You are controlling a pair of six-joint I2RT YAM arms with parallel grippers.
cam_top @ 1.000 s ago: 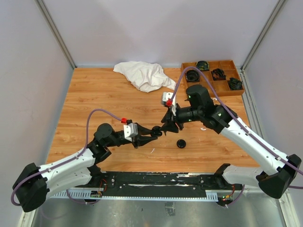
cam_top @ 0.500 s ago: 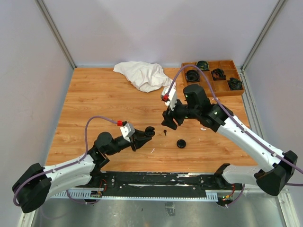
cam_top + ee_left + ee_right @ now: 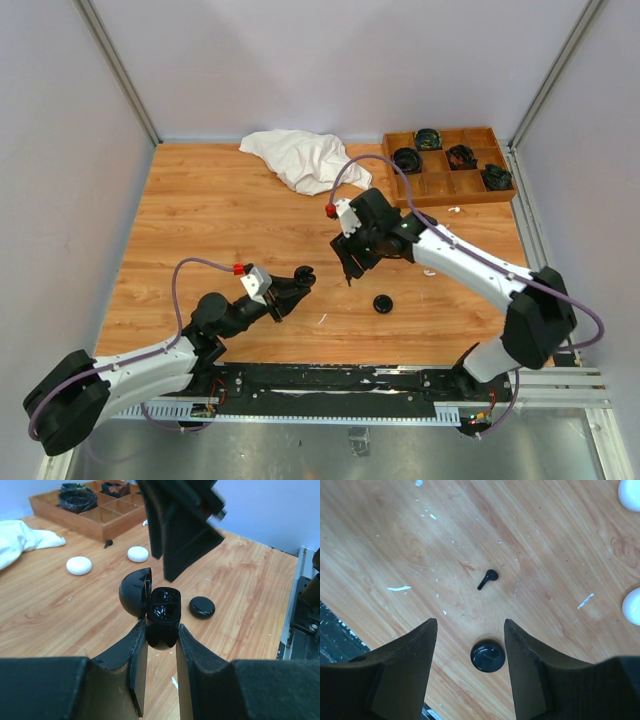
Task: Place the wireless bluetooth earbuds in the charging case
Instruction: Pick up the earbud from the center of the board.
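Black earbud (image 3: 487, 579) is seen lying loose on the desk (image 3: 560, 545), near the centre of the right wrist view, stem pointing lower left. Right pincer (image 3: 470, 623) is spread wide and empty above it. The earbud sits just beyond the fingertips, slightly right of the gap's midline. A closed black puck (image 3: 488, 656) is framed between the fingers, lower in the picture. Open black case (image 3: 162, 615) is clamped in the left pincer (image 3: 161, 632), lid swung left; whether its sockets are filled cannot be told. Step judged: earbud pickup. Next move: right pincer to be centred over the earbud, lowered and closed on the tiny stem. Slip is likely.
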